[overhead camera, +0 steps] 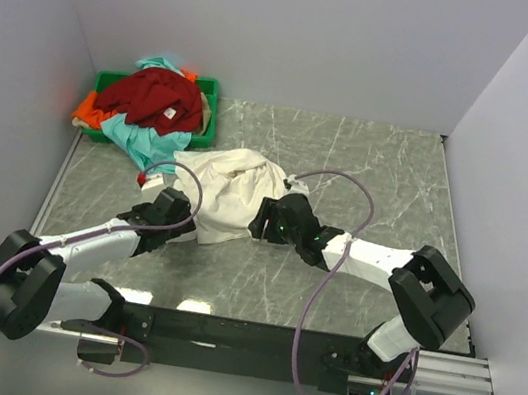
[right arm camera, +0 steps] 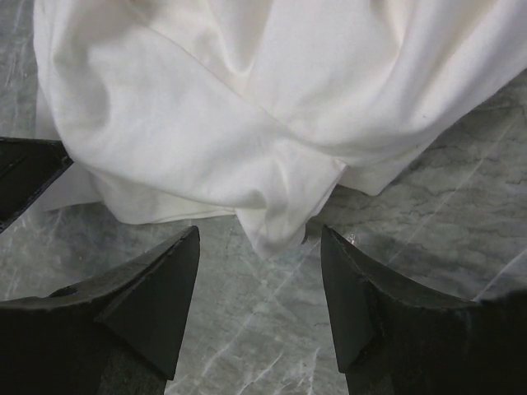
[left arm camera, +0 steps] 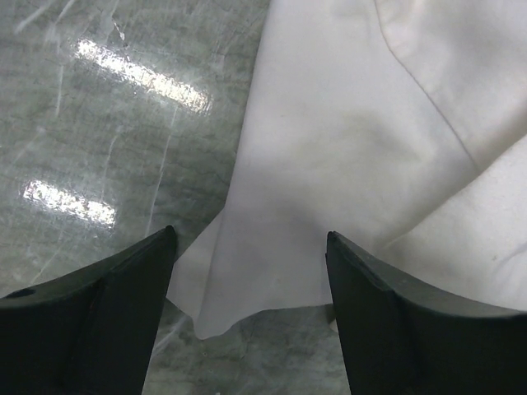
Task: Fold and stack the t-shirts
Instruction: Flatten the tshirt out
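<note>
- The left hand [left arm camera: 249,234] stands open, its two dark fingers spread wide just above the grey-green marbled surface [left arm camera: 99,148].
- Between those fingers lies a loose lower corner of the cream-white soft cotton t-shirt [left arm camera: 354,148]. The cloth spreads away ahead of this hand and to its right. Whether the fingers touch the corner I cannot tell.
- The right hand [right arm camera: 259,230] is open too, with its fingers apart and low over the surface.
- Just ahead of the right hand's fingertips a bunched, folded edge of the same cream-white shirt points down into the gap. The rest of the shirt is heaped beyond it in soft creases.
- From above, the two hands face each other across the crumpled cream-white shirt, the left at one side and the right at the other.
- Well beyond the left hand, in the far corner, sits a green plastic bin [overhead camera: 211,97].
- A dark red t-shirt [overhead camera: 159,99] is heaped on top of the bin.
- A teal t-shirt [overhead camera: 141,142] spills over the bin's near edge toward the cream-white shirt.
- An orange t-shirt [overhead camera: 88,110] hangs out at the bin's outer side.
</note>
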Tool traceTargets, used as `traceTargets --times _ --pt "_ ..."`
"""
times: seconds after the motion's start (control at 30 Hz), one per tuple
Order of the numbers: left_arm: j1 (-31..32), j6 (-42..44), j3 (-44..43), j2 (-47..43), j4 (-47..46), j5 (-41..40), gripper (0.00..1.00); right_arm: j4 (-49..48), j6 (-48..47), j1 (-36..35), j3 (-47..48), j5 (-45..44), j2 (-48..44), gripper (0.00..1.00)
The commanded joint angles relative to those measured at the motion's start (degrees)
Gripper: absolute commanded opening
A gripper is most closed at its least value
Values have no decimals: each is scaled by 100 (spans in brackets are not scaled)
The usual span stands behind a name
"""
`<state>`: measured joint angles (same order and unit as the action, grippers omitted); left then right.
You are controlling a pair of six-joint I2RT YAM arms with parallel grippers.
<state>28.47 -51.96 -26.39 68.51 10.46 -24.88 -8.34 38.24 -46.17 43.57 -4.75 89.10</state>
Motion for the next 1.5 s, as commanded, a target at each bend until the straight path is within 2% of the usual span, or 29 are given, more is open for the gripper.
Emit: traceTargets --times 0.0,0.07,0.13,0.3,0.37,0.4,0.43,0.47,0.5,0.53,0.57,0.73,0.87,0.97,1.23,1.47 --pt "-17 2 -191 66 -79 133 79 -54 79 -50 169 -131 186 67" --pt "-17 46 -200 101 -97 185 74 -132 52 -50 204 -61 309 66" --pt "-17 72 -208 127 -105 247 69 -194 43 -67 257 71 380 62" --pt "-17 151 -235 189 -123 326 45 -238 8 -50 450 203 652 49" --pt "-17 108 -235 154 -106 257 33 -299 -36 -41 459 343 679 38" --pt "-17 90 -209 110 -114 239 21 -352 -79 -41 424 370 635 32" --pt "-17 47 -191 49 -132 212 15 -379 -97 -41 398 379 583 27" --pt "-17 55 -182 -100 -132 169 9 -353 -132 -32 389 414 443 14" --pt "-17 55 -234 -179 -123 151 2 -283 -219 -15 389 396 337 7" --pt "-25 72 -287 -250 -10 98 1 -195 -273 55 398 370 214 1" --pt "-26 99 -366 -416 61 -24 1 23 -325 125 406 274 -126 0" --pt "-87 178 -1183 -1241 685 -718 1 789 -826 792 459 194 -1847 0" --pt "-131 213 -1832 -2051 1124 -1360 1 1825 -1160 1513 800 -42 -3133 0" --pt "-140 309 -2123 -2666 1239 -1651 1 2422 -1415 1672 1213 -411 -3951 0" --pt "-140 828 -2976 -3607 1739 -1485 1 3417 -1618 1682 2207 -1132 -5524 0" --pt "-140 1118 -3294 -3740 1592 -950 1 3629 -1898 1691 2981 -1774 -6071 0"
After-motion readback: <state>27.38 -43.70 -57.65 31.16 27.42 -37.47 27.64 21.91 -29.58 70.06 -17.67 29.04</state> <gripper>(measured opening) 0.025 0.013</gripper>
